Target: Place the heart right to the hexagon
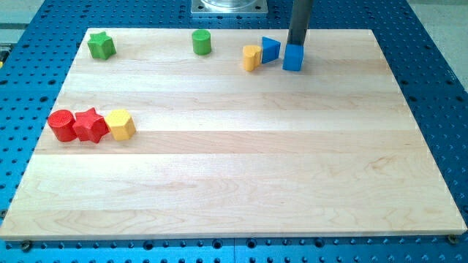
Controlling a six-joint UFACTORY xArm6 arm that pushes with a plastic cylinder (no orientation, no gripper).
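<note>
Heart [252,57] — yellow, beside blue block [270,49]; orientation unclear.

Hidden and cut-off parts, upper middle of the frame

My tip's [296,45] very end sinks behind the blue cube [293,58], so contact cannot be judged; the rod runs off the top edge, as does the grey metal base [229,6].
</note>
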